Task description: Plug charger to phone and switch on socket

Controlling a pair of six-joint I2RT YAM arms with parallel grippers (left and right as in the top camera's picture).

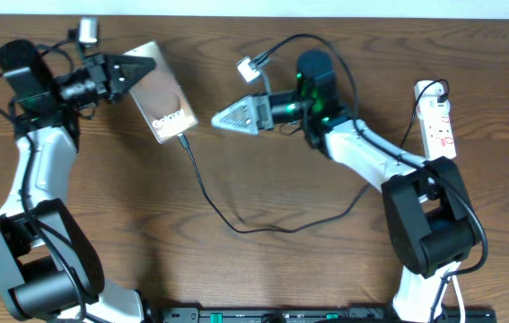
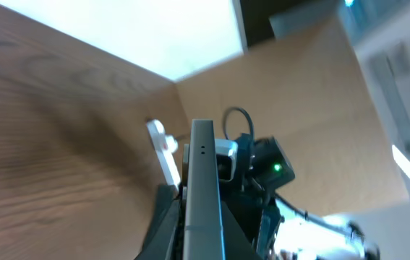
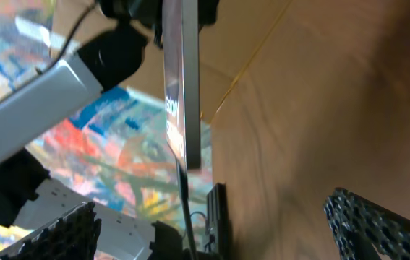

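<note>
The phone (image 1: 162, 90) lies at the upper left, its "Galaxy" lettering at the near end. My left gripper (image 1: 136, 72) is shut on its far end; the left wrist view shows the phone (image 2: 202, 180) edge-on between the fingers (image 2: 203, 224). The black charger cable (image 1: 205, 193) meets the phone's near end, loops across the table and runs towards the white socket (image 1: 439, 121) at the far right. My right gripper (image 1: 234, 116) is open and empty, right of the phone. In the right wrist view, the phone (image 3: 183, 87) stands edge-on with the cable (image 3: 186, 209) at its end, ahead of the open fingers (image 3: 219, 231).
Black robot cables with a white connector (image 1: 250, 67) arch above the right wrist. The right arm's base (image 1: 429, 224) stands in front of the socket. A black rail (image 1: 326, 314) runs along the table's front edge.
</note>
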